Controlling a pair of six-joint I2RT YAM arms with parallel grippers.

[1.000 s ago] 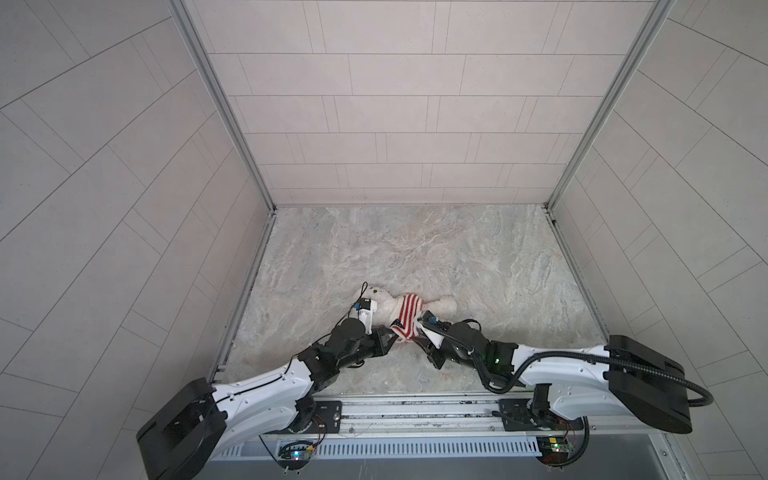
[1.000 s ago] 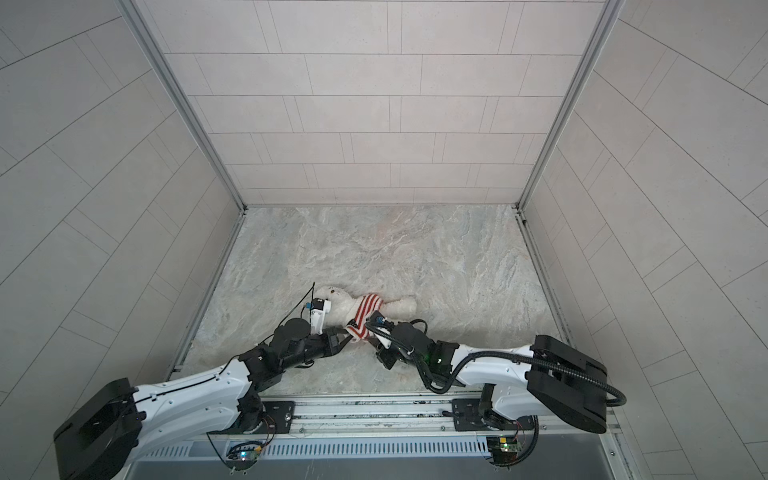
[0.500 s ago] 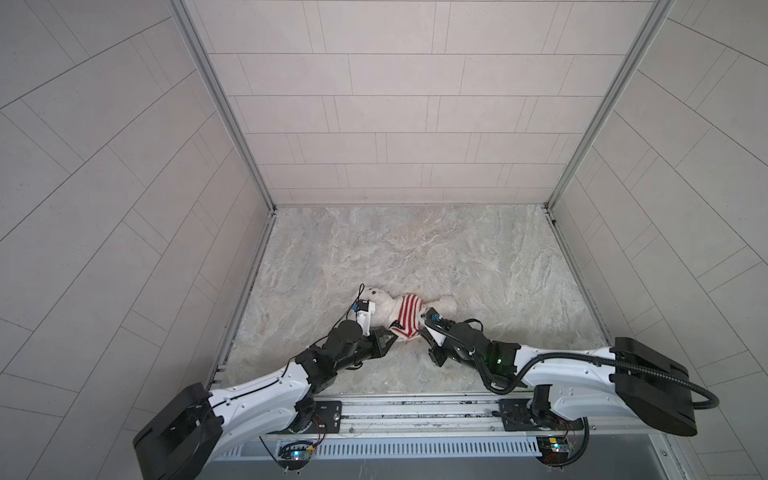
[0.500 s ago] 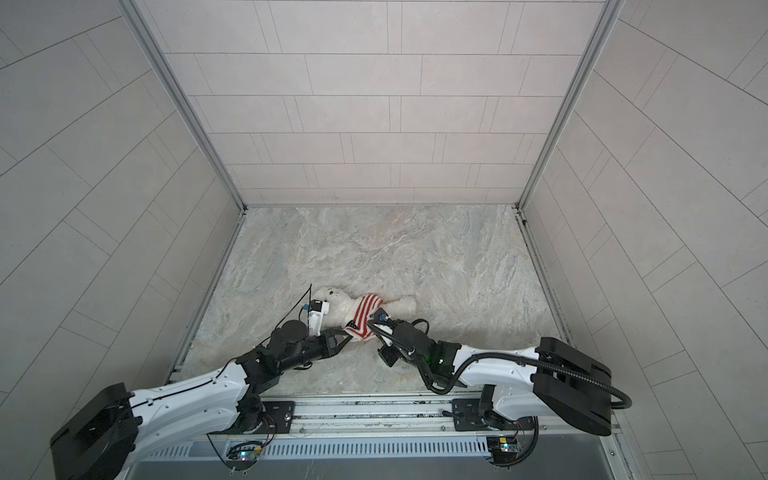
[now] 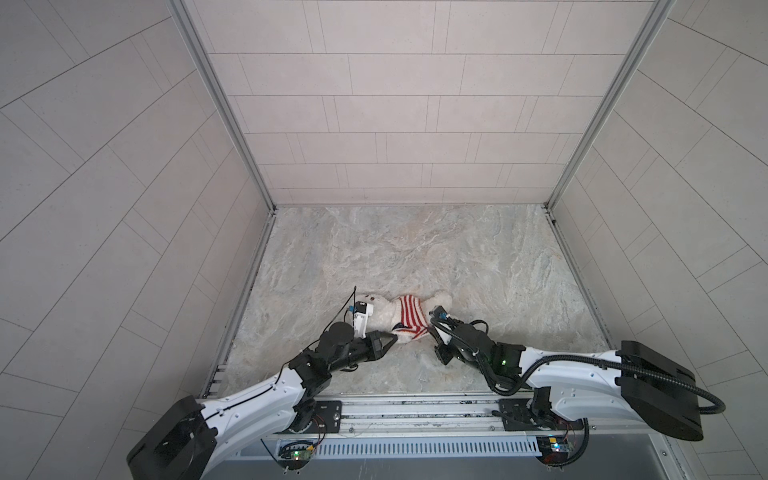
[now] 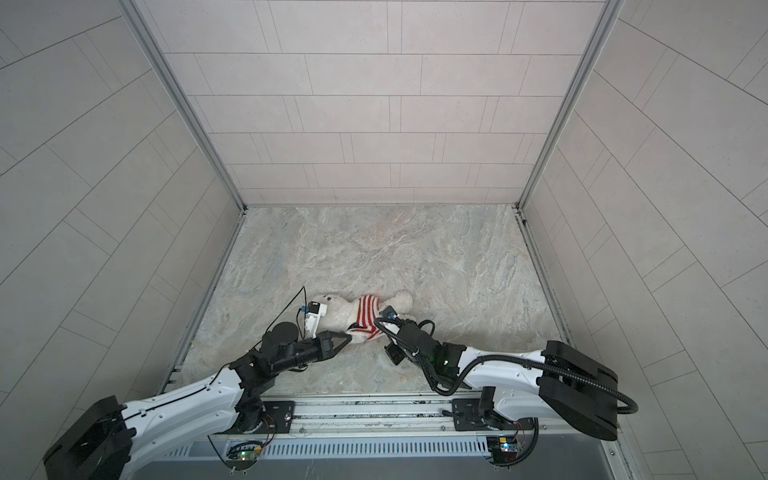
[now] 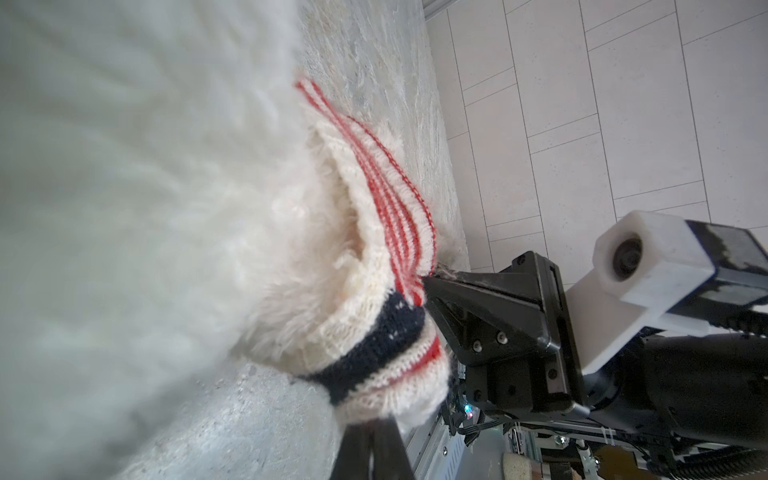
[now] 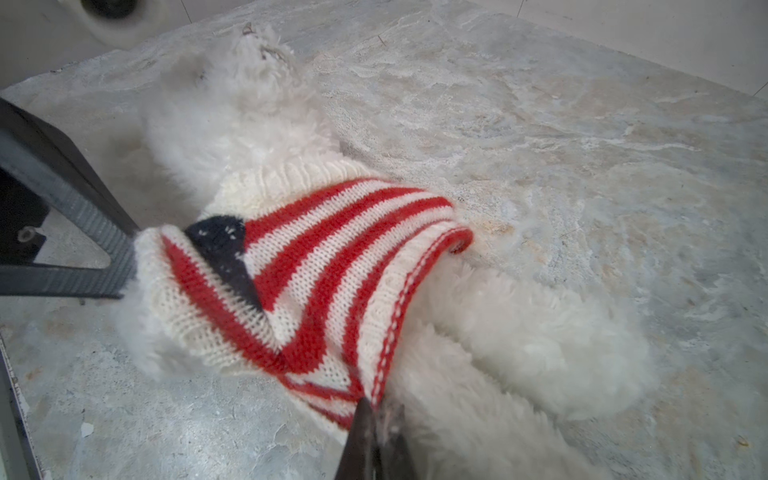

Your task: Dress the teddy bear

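Observation:
The teddy bear (image 5: 381, 319) (image 6: 337, 314) is white and fluffy. It lies on its back on the marble floor, head to the left, in both top views. A red-and-white striped sweater (image 5: 409, 312) (image 6: 367, 311) with a navy patch covers its trunk. My left gripper (image 5: 393, 339) (image 6: 348, 340) is shut on the sweater's near sleeve cuff (image 7: 374, 365), with its tips (image 7: 376, 424) pinching the knit. My right gripper (image 5: 430, 329) (image 6: 385, 329) is shut on the sweater's bottom hem (image 8: 388, 353) beside the bear's legs (image 8: 519, 332). Its tips (image 8: 376, 405) meet at the red-stitched edge.
Tiled walls close in the floor on the left, back and right. A metal rail (image 5: 415, 409) with the arm bases runs along the front edge. Bare marble floor (image 5: 415, 249) stretches behind the bear.
My right gripper has shut on the sweater's hem and drawn slightly back toward the right. The left gripper stays shut on the cuff. The bear has barely shifted.

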